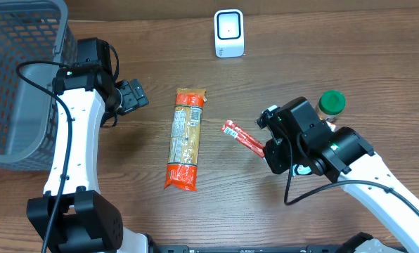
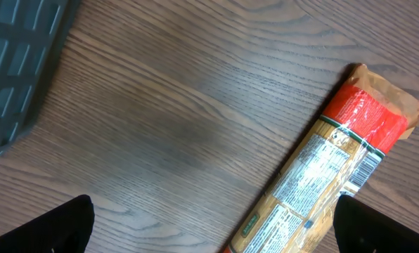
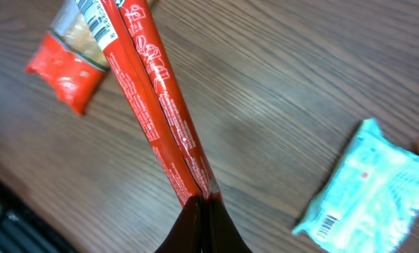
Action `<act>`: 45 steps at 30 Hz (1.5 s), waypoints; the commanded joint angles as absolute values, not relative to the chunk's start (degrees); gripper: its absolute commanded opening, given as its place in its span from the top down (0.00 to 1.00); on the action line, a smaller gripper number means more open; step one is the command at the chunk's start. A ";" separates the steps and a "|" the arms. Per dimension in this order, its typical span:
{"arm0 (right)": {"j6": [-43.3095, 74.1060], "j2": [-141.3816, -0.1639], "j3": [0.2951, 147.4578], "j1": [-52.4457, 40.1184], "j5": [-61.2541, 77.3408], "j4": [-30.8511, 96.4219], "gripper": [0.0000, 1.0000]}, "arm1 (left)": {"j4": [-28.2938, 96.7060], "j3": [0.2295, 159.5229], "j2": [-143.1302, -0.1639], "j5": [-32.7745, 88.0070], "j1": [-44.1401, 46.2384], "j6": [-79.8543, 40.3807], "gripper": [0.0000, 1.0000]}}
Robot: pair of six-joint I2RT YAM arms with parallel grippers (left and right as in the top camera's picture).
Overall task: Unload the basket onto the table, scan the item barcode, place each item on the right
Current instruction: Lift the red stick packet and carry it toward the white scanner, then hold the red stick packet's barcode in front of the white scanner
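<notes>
Clamping one end of the red snack sticks, the right gripper has its fingers pressed together on the wrapper. The twin pack slants away from the gripper over the wooden table, towards the pasta bag. From these views I cannot tell whether the far end rests on the wood or hangs just above it. The left gripper has its fingers spread wide with nothing between them, above bare wood just to the left of the pasta bag's top end. The pasta bag lies flat in the middle of the table. The white scanner stands at the far edge, well apart from the sticks. A green-lidded jar stands beside the right arm, and a teal packet lies near it. A grey basket sits at the left.
</notes>
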State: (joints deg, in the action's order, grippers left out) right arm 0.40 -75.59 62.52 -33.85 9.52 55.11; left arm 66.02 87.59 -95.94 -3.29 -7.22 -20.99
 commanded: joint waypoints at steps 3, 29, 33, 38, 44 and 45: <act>-0.84 -78.52 72.88 -34.11 4.49 57.54 0.97 | 65.95 88.51 -95.13 -3.81 -7.09 -20.36 0.00; -20.73 -108.42 102.69 -36.56 -45.15 48.03 0.96 | 65.80 88.51 -95.13 -3.81 -7.09 -20.34 0.00; -29.23 -113.54 102.32 -37.95 -51.07 38.13 0.96 | 65.80 88.51 -95.13 -3.81 -7.09 -20.34 0.00; -35.24 -120.05 102.32 -37.78 -55.31 26.30 0.96 | 65.80 88.51 -95.13 -3.79 -7.09 -20.34 0.00; -44.10 -127.44 102.32 -37.76 -60.47 12.49 0.96 | 65.80 88.51 -95.13 -3.81 -7.09 -20.34 0.00; -45.52 -128.33 102.32 -37.76 -60.66 10.81 0.96 | 65.80 88.51 -95.13 -3.79 -7.09 -20.36 0.00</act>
